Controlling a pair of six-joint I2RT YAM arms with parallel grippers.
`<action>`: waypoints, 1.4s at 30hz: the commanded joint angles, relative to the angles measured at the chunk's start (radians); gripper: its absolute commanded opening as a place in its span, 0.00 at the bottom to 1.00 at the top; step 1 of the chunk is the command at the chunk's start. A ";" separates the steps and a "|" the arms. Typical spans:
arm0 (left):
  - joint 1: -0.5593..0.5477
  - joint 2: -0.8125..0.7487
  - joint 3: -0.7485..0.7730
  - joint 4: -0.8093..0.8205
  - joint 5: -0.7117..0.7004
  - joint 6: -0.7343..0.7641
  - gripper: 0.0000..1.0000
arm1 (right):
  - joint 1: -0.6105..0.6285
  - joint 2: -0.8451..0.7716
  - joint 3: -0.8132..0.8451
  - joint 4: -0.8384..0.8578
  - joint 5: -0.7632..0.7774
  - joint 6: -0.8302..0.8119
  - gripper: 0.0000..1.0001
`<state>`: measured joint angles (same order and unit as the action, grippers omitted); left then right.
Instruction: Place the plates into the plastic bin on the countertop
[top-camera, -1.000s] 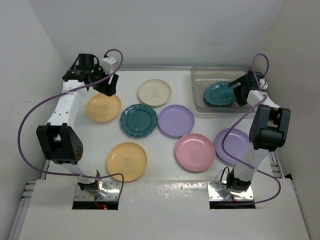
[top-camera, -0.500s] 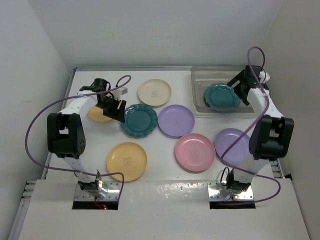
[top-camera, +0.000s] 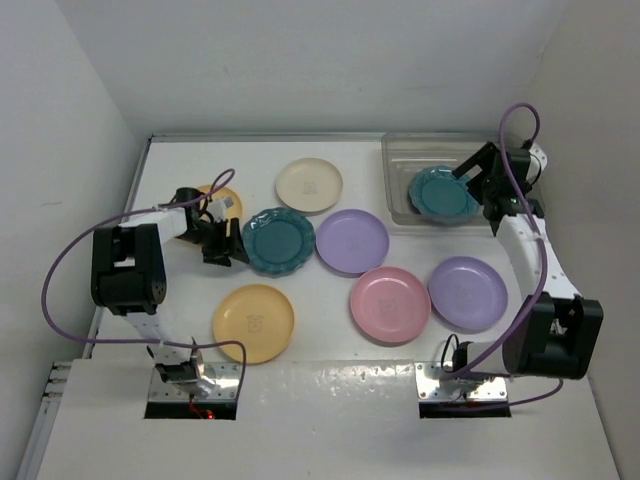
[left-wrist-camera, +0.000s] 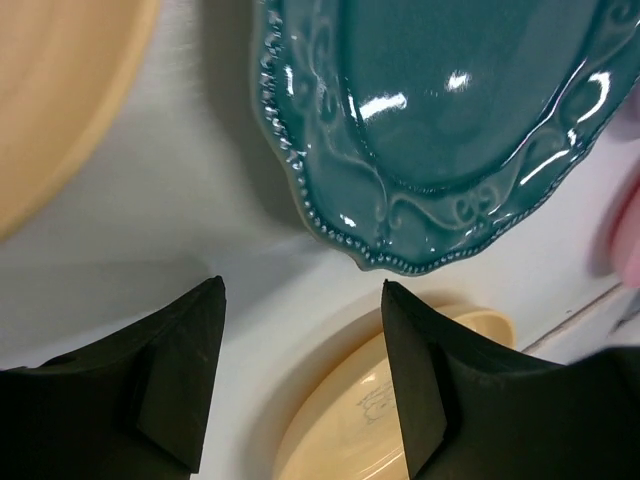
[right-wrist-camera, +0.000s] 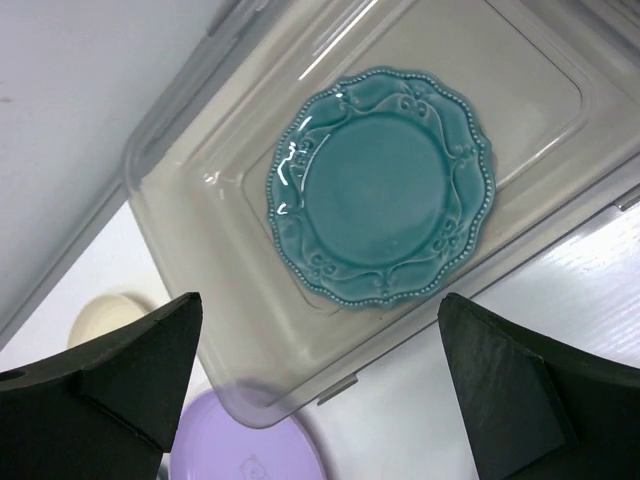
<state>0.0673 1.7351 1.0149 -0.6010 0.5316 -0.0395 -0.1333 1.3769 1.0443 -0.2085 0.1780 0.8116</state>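
Note:
The clear plastic bin (top-camera: 400, 175) stands at the back right with a teal scalloped plate (top-camera: 440, 194) lying flat in it. My right gripper (top-camera: 481, 187) hovers above the bin's right end, open and empty; in the right wrist view (right-wrist-camera: 318, 335) the plate (right-wrist-camera: 385, 190) lies below in the bin (right-wrist-camera: 190, 210). My left gripper (top-camera: 226, 243) is low over the table, open and empty, just left of a second teal scalloped plate (top-camera: 278, 241). In the left wrist view that plate (left-wrist-camera: 440, 110) lies just beyond the fingertips (left-wrist-camera: 200, 330), untouched.
On the white countertop (top-camera: 330, 350) lie a yellow plate (top-camera: 212, 198) partly under the left arm, a cream plate (top-camera: 308, 184), a lavender plate (top-camera: 351, 241), a pink plate (top-camera: 390, 304), another lavender plate (top-camera: 467, 292) and a yellow plate (top-camera: 253, 322). White walls enclose the sides.
My left gripper came down from the back left to the table beside the teal scalloped plate. My right gripper drew back from the teal plate, which stays in the bin.

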 joint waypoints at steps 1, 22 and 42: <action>0.040 0.027 -0.021 0.131 0.123 -0.100 0.66 | 0.008 -0.064 -0.024 0.099 -0.012 -0.028 1.00; 0.058 0.250 -0.021 0.368 0.214 -0.253 0.29 | 0.015 -0.141 -0.073 0.192 0.008 -0.098 1.00; -0.032 0.063 0.393 0.020 0.114 0.139 0.00 | 0.221 0.002 0.062 0.098 -0.613 -0.535 0.94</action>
<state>0.0830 1.9049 1.3033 -0.4854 0.7536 -0.1307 0.0448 1.3445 1.0485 -0.0834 -0.2176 0.4000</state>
